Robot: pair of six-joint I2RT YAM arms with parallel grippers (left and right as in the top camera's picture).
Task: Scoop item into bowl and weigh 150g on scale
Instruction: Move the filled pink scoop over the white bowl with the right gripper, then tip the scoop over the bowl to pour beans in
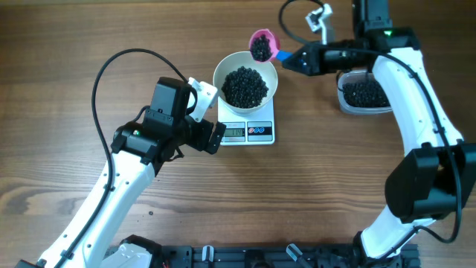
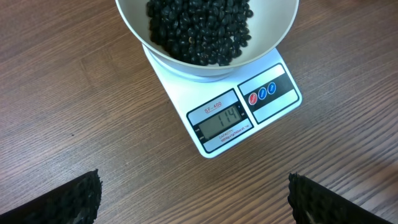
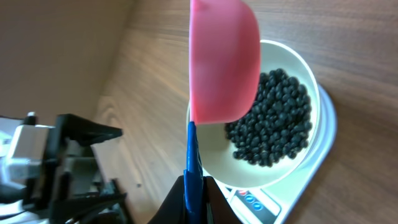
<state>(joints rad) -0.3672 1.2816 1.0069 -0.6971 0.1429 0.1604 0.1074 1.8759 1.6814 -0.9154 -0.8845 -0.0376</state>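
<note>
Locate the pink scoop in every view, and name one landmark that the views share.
Overhead: pink scoop at top centre, by the white bowl's upper-right rim.
Left wrist: not in it.
Right wrist: its underside fills the upper centre, over the bowl's rim, with the blue handle running down.
Shared landmark: the bowl of black beads on the scale.

You look down on a brown wooden worktop (image 1: 59, 45) that fills every view, its long wavy grain running left to right in the overhead view, with darker streaks across it and a paler swirl low on the left side. The light falls soft and even, so you get only faint, blurred shadows on the wood and a mild sheen in the left wrist view. Along the near edge in the overhead view you find a black rail (image 1: 223, 257) lying against the wood.
</note>
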